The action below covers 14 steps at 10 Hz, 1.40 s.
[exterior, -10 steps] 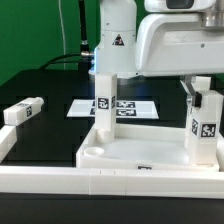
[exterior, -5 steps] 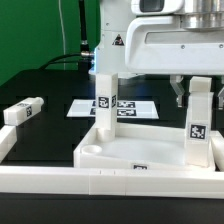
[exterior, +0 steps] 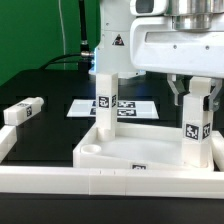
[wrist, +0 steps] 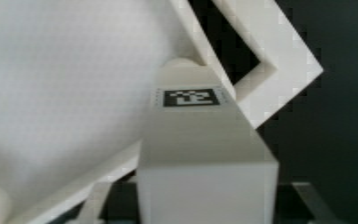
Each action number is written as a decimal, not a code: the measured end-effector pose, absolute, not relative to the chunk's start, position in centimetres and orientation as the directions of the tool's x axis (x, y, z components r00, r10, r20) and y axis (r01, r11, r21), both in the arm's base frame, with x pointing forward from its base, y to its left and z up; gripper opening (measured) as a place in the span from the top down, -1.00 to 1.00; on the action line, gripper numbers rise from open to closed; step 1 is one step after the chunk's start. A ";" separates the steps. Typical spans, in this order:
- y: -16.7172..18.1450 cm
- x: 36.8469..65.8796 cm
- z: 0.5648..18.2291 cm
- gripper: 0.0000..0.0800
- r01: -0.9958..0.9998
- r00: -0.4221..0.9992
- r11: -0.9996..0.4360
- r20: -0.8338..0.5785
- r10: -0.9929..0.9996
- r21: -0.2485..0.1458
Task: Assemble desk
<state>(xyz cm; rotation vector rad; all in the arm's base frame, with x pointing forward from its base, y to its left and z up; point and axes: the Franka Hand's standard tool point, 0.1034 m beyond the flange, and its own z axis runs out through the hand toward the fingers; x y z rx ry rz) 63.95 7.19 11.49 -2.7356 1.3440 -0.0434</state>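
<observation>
Black table [exterior: 50,125], hand [exterior: 196,93] gripping upright leg [exterior: 197,128]

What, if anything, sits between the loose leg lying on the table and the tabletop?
Nothing visible. The loose leg lies on bare black table at the exterior view's left, with open surface between it and the tabletop. Only the white border rail runs along the front, off that path.

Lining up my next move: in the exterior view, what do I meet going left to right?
Loose leg lying flat → upright leg at the tabletop's far corner → marker board → leg held upright in the end effector.
</observation>
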 end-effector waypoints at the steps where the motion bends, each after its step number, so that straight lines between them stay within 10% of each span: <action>1: 7.3 63.9 11.5 0.27 -0.838 0.542 -0.537 -0.026 -0.840 -0.095; 5: 7.3 63.8 11.4 0.27 -0.928 0.367 -0.362 -0.051 -0.929 -0.087; 9: 8.3 63.6 11.4 -0.57 -0.825 0.563 -0.560 -0.020 -0.826 -0.081; 14: 9.2 63.5 11.4 -0.62 -0.475 0.878 -0.877 0.029 -0.478 -0.074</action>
